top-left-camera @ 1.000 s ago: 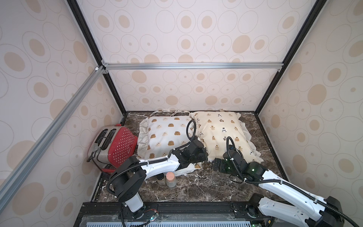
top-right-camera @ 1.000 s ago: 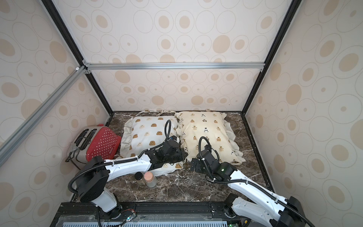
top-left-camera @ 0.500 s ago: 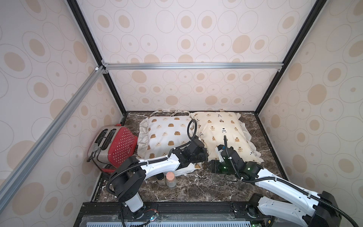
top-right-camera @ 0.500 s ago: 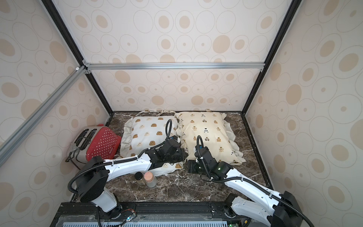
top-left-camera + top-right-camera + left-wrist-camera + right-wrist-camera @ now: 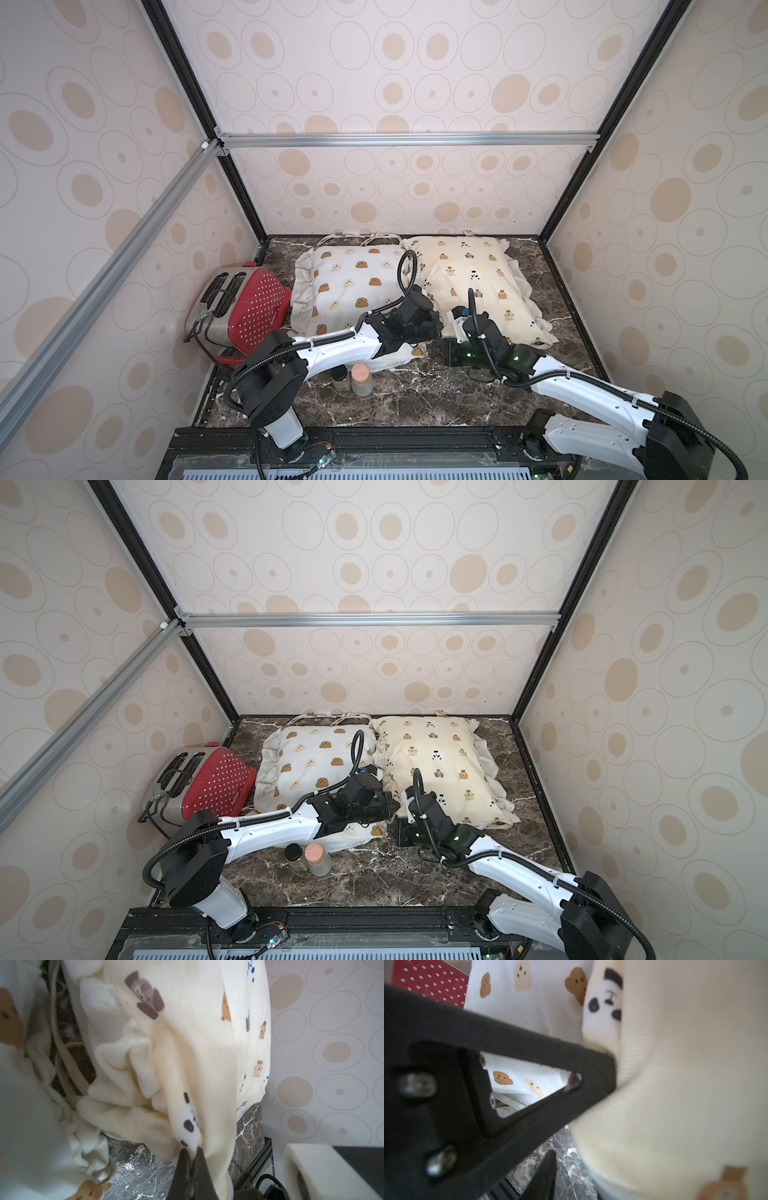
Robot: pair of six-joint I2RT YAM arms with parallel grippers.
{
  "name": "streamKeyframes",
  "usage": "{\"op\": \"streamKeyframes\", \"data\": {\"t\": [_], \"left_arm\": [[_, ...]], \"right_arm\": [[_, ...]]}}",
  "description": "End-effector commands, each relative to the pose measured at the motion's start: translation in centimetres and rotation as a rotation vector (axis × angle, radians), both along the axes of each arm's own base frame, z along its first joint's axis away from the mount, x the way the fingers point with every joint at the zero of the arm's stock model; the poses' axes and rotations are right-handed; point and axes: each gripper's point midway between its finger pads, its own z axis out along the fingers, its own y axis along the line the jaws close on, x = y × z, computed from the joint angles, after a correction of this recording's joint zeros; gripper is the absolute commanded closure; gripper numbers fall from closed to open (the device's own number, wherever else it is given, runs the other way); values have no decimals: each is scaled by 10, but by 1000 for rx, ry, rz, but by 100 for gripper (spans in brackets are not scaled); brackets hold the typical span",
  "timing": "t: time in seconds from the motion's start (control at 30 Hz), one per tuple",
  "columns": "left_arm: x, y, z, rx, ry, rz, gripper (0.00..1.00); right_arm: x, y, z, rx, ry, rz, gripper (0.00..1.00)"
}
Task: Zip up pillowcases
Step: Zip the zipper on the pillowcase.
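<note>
Two stuffed ruffle-edged pillowcases lie side by side at the back in both top views: a white one with brown bears and a cream-yellow one with bears and pandas. My left gripper is shut on a fold of the cream-yellow pillowcase at its near-left corner. My right gripper sits just beside that corner. In the right wrist view one dark finger shows over the marble; cream fabric hides the other finger.
A red white-dotted toaster stands upright at the left wall. Two small jars, one pink-lidded and one dark-lidded, stand near the left arm on the marble table. Patterned walls and a black frame close in three sides.
My right arm has swung left and its wrist has turned, bringing the gripper against the cream-yellow pillowcase's near-left corner next to the left gripper. The left arm has stayed put.
</note>
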Motion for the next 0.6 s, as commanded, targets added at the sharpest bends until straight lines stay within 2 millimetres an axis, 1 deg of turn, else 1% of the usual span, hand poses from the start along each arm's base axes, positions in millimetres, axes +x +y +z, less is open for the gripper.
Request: {"op": "streamKeyframes", "data": {"t": [0.0, 0.13, 0.23, 0.37, 0.5, 0.57], "left_arm": [[-1, -10, 29, -70, -40, -16, 100], [-1, -11, 32, -73, -47, -22, 100], [-1, -11, 32, -75, -43, -20, 100], [-1, -13, 32, -84, -46, -25, 100], [-1, -13, 34, -95, -46, -21, 100], [-1, -14, 33, -95, -48, -24, 100]], "right_arm": [[6, -7, 4, -13, -70, -20, 67], [6, -4, 10, 8, -125, 20, 66], [8, -7, 11, -4, -147, 14, 66], [10, -4, 16, 4, -185, 33, 66], [17, -11, 13, -36, -191, -8, 66], [19, -10, 12, -43, -194, -7, 66]]}}
